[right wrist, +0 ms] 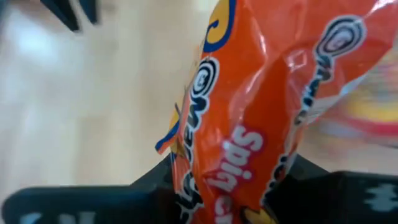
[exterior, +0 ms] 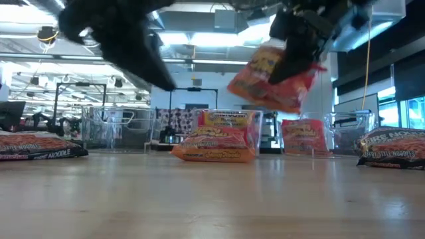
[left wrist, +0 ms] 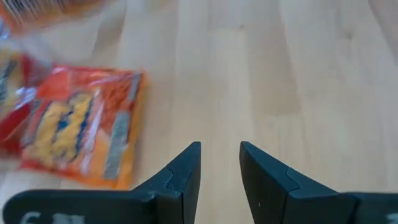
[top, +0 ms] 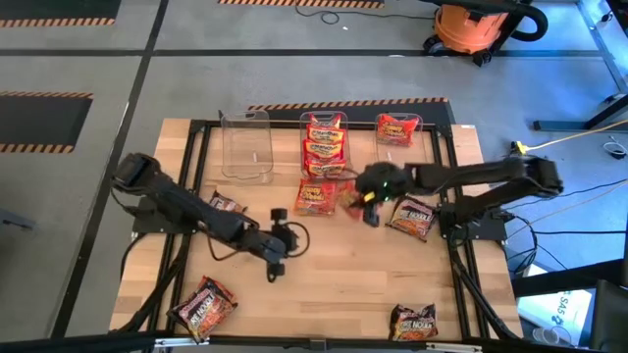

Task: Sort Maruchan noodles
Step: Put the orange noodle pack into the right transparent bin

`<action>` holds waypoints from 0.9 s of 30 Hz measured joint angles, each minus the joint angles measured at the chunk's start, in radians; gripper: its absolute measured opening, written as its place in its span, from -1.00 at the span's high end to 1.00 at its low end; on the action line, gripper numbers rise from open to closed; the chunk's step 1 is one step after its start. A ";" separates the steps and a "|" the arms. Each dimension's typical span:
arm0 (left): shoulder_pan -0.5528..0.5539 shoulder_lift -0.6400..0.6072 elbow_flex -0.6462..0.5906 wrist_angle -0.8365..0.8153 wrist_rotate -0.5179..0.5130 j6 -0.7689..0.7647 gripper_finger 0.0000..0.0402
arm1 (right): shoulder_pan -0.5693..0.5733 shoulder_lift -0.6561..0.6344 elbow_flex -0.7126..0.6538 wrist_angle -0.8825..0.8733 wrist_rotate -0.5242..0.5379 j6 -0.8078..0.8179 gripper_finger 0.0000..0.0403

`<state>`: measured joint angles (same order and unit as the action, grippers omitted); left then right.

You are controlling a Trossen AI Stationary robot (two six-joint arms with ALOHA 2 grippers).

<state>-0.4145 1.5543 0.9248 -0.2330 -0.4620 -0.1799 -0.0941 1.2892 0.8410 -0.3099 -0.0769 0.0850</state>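
My right gripper (top: 363, 204) hangs over the middle of the table, shut on a red-orange noodle packet (exterior: 273, 81) lifted well above the wood. My left gripper (left wrist: 221, 155) is raised left of centre, open, with bare wood between its fingers. An orange-yellow packet (top: 314, 196) lies flat in front of the middle bin. Dark packets lie flat at the left (top: 226, 204), near left (top: 204, 306), right (top: 412, 218) and near right (top: 414, 321). My right gripper pinches one end of the red-orange packet (right wrist: 231, 177) between its two fingers, coming slantwise from above and from the table's right. The packet hangs below the fingers, tilted, clear of the table.
Three clear bins stand along the far edge: the left one (top: 245, 145) holds nothing, the middle one (top: 302, 127) holds orange-yellow packets, the right one (top: 420, 126) a red packet. A black frame (top: 196, 132) borders the table. Bare wood lies in the near middle.
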 joint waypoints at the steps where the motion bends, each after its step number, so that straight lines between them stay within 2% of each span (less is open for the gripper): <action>1: 0.002 -0.028 -0.032 0.006 0.001 0.000 0.47 | -0.021 -0.018 0.037 -0.073 0.038 -0.029 0.48; 6: 0.034 -0.183 -0.238 0.165 0.017 -0.018 0.47 | -0.167 -0.051 0.201 -0.373 0.241 -0.207 0.48; 9: 0.068 -0.259 -0.337 0.290 0.087 -0.022 0.47 | -0.288 -0.051 0.261 -0.444 0.280 -0.352 0.46; 13: 0.102 -0.329 -0.415 0.380 0.147 -0.028 0.48 | -0.471 -0.051 0.270 -0.487 0.272 -0.526 0.46; 18: 0.121 -0.342 -0.444 0.409 0.173 -0.057 0.47 | -0.666 -0.014 0.206 -0.488 0.186 -0.630 0.46; 23: 0.120 -0.338 -0.445 0.417 0.172 -0.078 0.47 | -0.769 0.070 0.161 -0.490 0.112 -0.655 0.46; 27: 0.118 -0.338 -0.445 0.438 0.170 -0.081 0.48 | -0.794 0.137 0.155 -0.501 0.109 -0.685 0.46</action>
<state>-0.2966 1.2167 0.4797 0.2050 -0.2921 -0.2609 -0.8880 1.4262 0.9962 -0.8112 0.0324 -0.6004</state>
